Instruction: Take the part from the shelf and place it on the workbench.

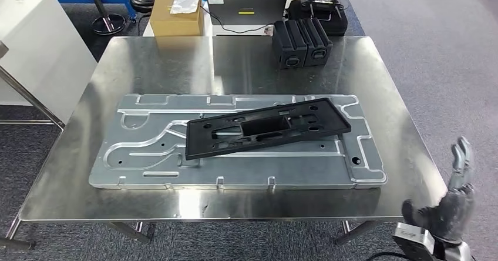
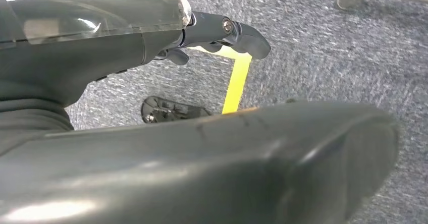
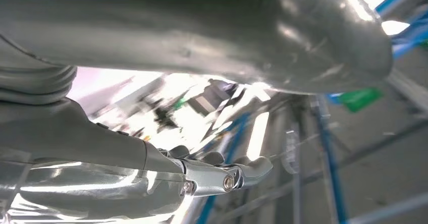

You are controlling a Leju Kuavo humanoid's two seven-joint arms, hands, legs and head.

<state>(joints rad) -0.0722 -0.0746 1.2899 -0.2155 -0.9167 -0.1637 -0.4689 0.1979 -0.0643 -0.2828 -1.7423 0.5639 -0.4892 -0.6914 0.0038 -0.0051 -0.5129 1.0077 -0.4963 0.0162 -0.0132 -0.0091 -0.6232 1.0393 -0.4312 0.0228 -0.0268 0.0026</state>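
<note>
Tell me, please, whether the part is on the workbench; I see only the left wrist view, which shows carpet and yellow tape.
Observer: Yes, in the head view the black part lies askew on a grey metal plate on the workbench.
Operator: Thank you. Is the right hand holding anything?
Observer: No, the right hand is raised beside the bench's near right corner, its fingers apart and holding nothing.

The part [image 1: 267,127] is matte black, lying on a pale silver plate [image 1: 147,155] atop a shiny steel-grey tabletop [image 1: 176,61]. Behind stand black cases [image 1: 301,42], a tan cardboard box [image 1: 176,17] and a grey laptop [image 1: 246,5]. The floor [image 2: 313,47] is speckled grey with yellow tape [image 2: 237,80]. The right robot hand [image 1: 455,199] is dark grey.
</note>
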